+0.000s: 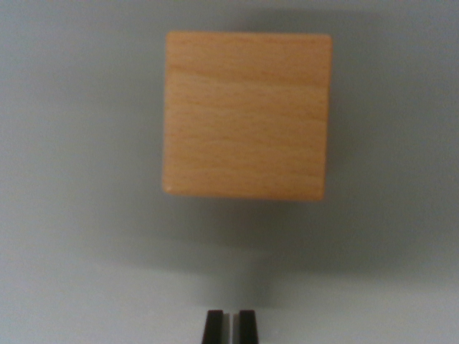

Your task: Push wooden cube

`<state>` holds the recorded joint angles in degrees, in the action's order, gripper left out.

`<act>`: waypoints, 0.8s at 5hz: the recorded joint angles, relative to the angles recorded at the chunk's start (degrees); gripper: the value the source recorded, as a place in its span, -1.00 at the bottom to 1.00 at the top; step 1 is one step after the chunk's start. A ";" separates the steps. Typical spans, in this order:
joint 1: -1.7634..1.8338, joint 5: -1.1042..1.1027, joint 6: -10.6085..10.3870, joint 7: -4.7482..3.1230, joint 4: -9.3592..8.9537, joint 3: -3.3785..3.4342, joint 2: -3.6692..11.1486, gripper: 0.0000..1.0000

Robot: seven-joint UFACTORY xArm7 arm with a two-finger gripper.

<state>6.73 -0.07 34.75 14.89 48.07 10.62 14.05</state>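
Observation:
A light wooden cube [247, 115] with fine grain fills the upper middle of the wrist view, resting on a plain grey surface. Its shadow spreads below it and toward the wrist view's right. My gripper [230, 326] shows only as two dark fingertips at the bottom edge, almost touching each other, so it is shut with nothing between them. The fingertips sit below the cube in the picture, with a band of bare surface between them and the cube's lower edge.
The grey surface [72, 215] runs to every edge of the picture. No other object or edge is visible.

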 joint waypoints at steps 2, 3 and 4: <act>0.00 -0.06 0.27 -0.05 0.72 -0.06 0.45 1.00; -0.01 -0.15 0.73 -0.13 1.93 -0.16 1.21 1.00; -0.01 -0.15 0.73 -0.13 1.93 -0.16 1.21 1.00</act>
<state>6.72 -0.22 35.48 14.76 50.00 10.46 15.26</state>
